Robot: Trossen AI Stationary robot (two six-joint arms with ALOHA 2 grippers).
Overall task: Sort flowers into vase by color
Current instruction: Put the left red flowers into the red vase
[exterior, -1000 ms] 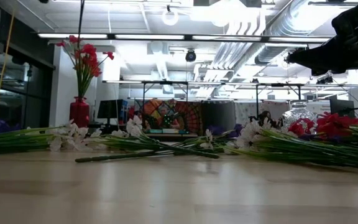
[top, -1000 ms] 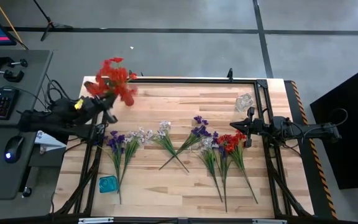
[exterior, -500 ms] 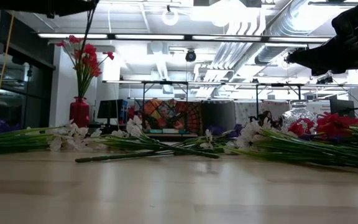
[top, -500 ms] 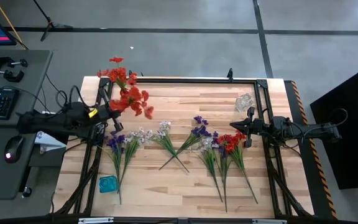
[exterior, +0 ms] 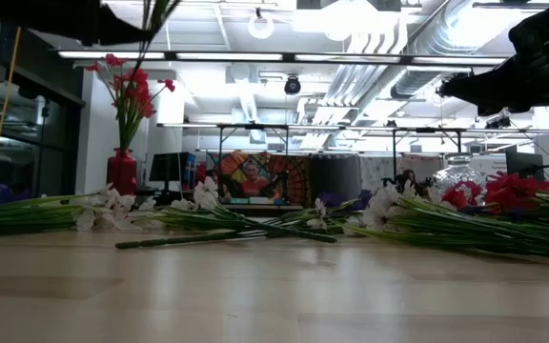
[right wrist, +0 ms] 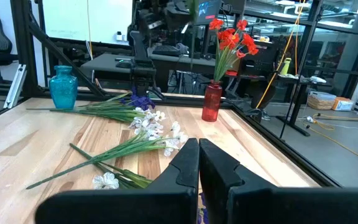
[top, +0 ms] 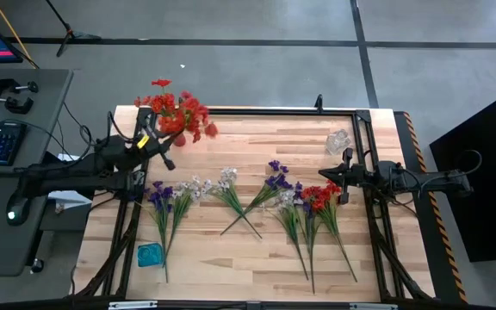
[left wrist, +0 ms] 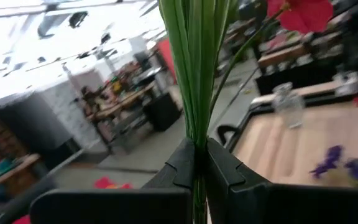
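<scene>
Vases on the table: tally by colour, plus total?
Red vase: 1
Blue vase: 1
Clear vase: 1
Total: 3

The left gripper holds a red-blossomed flower sprig above the table's far-left corner, over the red glass vase. Below it, toward the near edge, lie purple and white sprigs; the blue glass vase stands nearer still.

Overhead camera covers the whole table; the table-level and wrist cameras share its scattered flowers.
</scene>
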